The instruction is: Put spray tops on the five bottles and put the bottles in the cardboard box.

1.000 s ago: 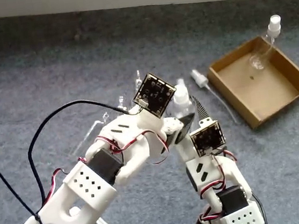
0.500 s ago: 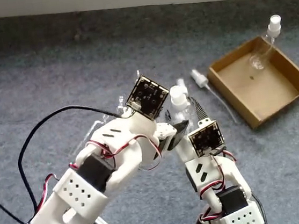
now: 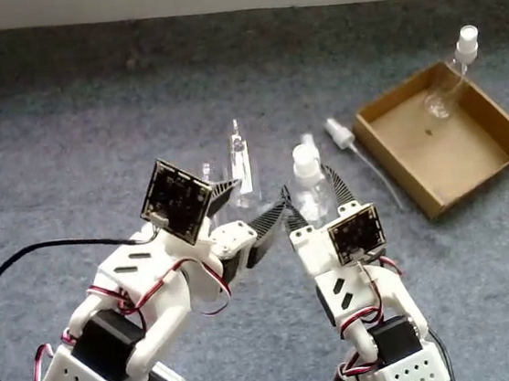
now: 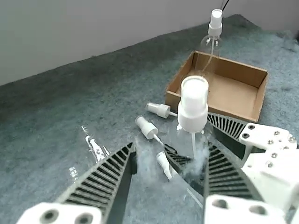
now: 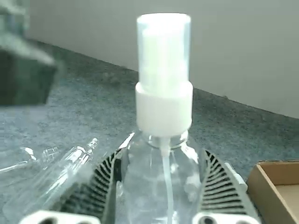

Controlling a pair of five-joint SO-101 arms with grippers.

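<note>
Grey carpet-like cloth covered the table. At its middle the right claw was clamped on an upright clear bottle – its white spray top already on. The left claw hung just beside it, jaws spread, holding nothing. Uncapped bottles lay close by, loose spray tops too. Off to the right sat the cardboard box – one capped bottle leaning at its far corner

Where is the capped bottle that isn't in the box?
In the high view the capped bottle stands mid-table, held by the right gripper, between the open left gripper and the cardboard box.
</note>
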